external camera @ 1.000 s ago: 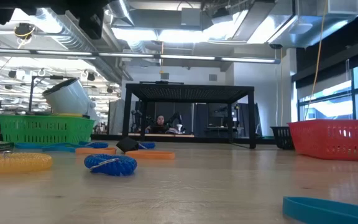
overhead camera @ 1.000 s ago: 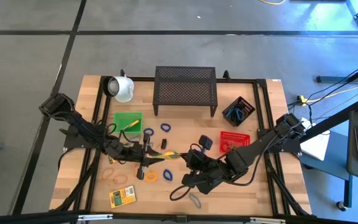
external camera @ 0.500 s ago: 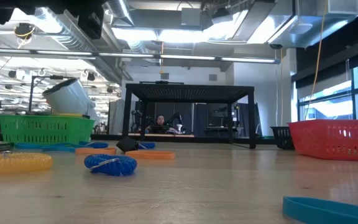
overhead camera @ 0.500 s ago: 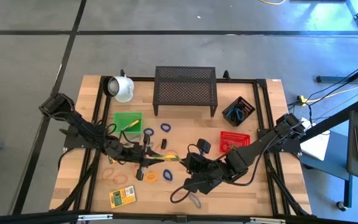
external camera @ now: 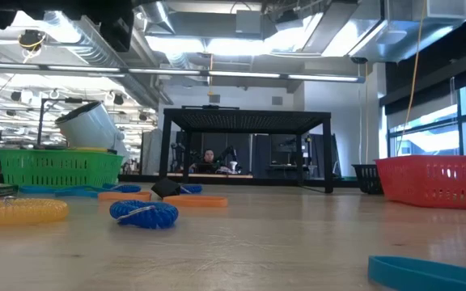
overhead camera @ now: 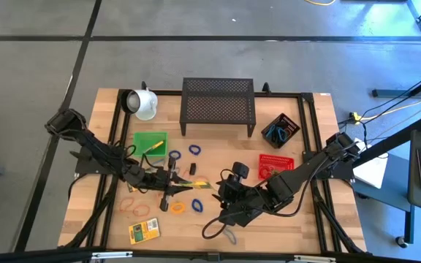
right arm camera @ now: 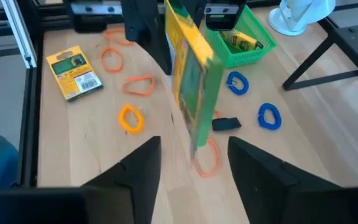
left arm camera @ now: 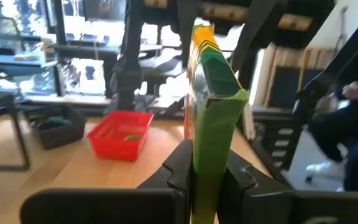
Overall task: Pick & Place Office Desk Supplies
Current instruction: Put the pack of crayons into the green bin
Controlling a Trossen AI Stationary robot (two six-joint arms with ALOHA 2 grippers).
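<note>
A yellow-and-green crayon box [overhead camera: 196, 185] hangs above the middle of the table, with my left gripper [overhead camera: 180, 186] shut on its left end. In the left wrist view the box [left arm camera: 211, 99] shows edge-on. My right gripper [overhead camera: 216, 191] stands open just off the box's right end. In the right wrist view its fingers [right arm camera: 138, 168] stand wide to either side of the box [right arm camera: 191, 81], apart from it. A second crayon box [overhead camera: 144, 232] lies flat near the front edge. Rubber-band loops [right arm camera: 131, 118] lie scattered on the wood. My left gripper pinches the crayon box's two broad faces between its two fingers, at the end nearest it [left arm camera: 209, 163]. The fingers come in level from the table's left, along the box. The box stands on edge, sticks out toward the right arm and is lifted clear of the table.
A green basket [overhead camera: 150, 142] with a crayon box in it sits behind the left gripper. A red basket [overhead camera: 276, 162] and a black basket [overhead camera: 280, 130] stand at the right. The black mesh rack [overhead camera: 218, 106] and the white mug [overhead camera: 143, 102] are at the back.
My right gripper has opened, and its wrist has turned a little. The box stays aloft in my left gripper, where it was.
</note>
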